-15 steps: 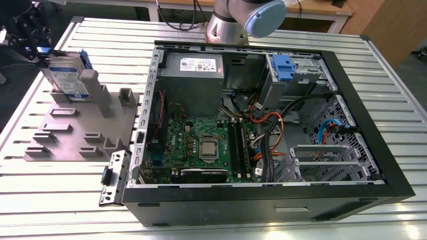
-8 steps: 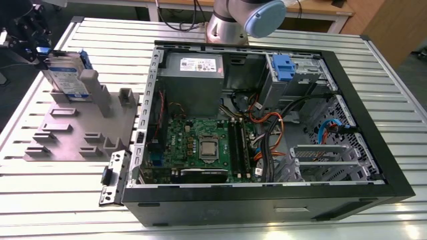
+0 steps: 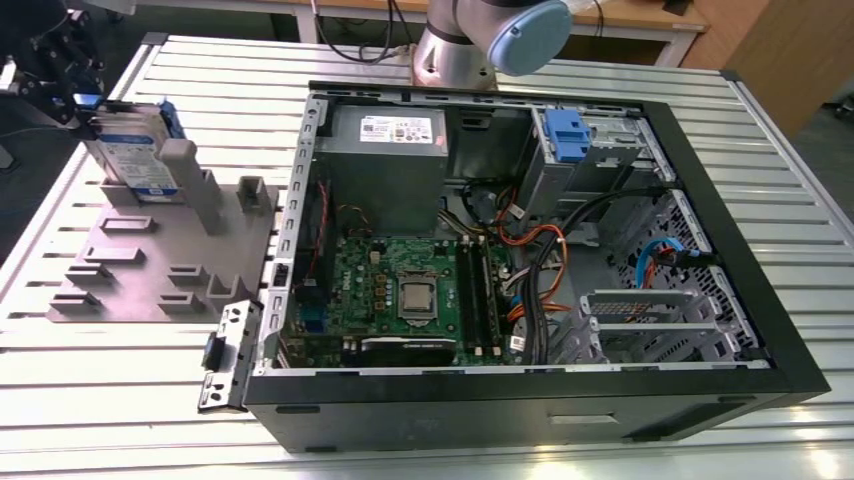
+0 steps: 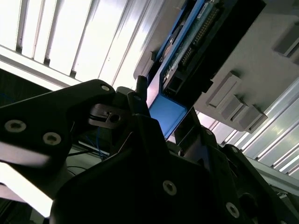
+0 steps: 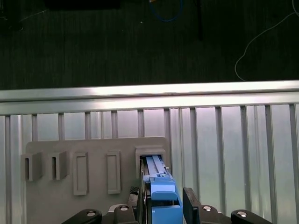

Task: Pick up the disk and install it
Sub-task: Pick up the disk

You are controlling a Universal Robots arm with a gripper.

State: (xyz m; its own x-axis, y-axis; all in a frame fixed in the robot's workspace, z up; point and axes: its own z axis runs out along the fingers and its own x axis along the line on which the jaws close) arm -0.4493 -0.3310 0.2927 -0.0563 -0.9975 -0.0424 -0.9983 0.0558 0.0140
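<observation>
The disk (image 3: 140,155), a silver drive with a white-and-blue label in a blue carrier, stands upright on edge in a slot of the grey holder block (image 3: 147,270) at the exterior view's left. My gripper (image 3: 91,108) hangs over its upper end. In the first wrist view the dark fingers (image 5: 189,205) straddle the blue carrier of the disk (image 5: 156,170), with a thin gap showing beside it. My gripper (image 5: 164,205) is open around it. In the second wrist view the disk (image 4: 187,42) shows its circuit-board side, its blue end sitting between my gripper's (image 4: 163,112) fingers.
An open black computer case (image 3: 747,300) lies on the slatted metal table (image 3: 107,400), at the exterior view's right of the holder block. A drive bay with a blue latch (image 3: 567,135) sits at its far corner. The arm's base (image 3: 461,45) stands behind the case.
</observation>
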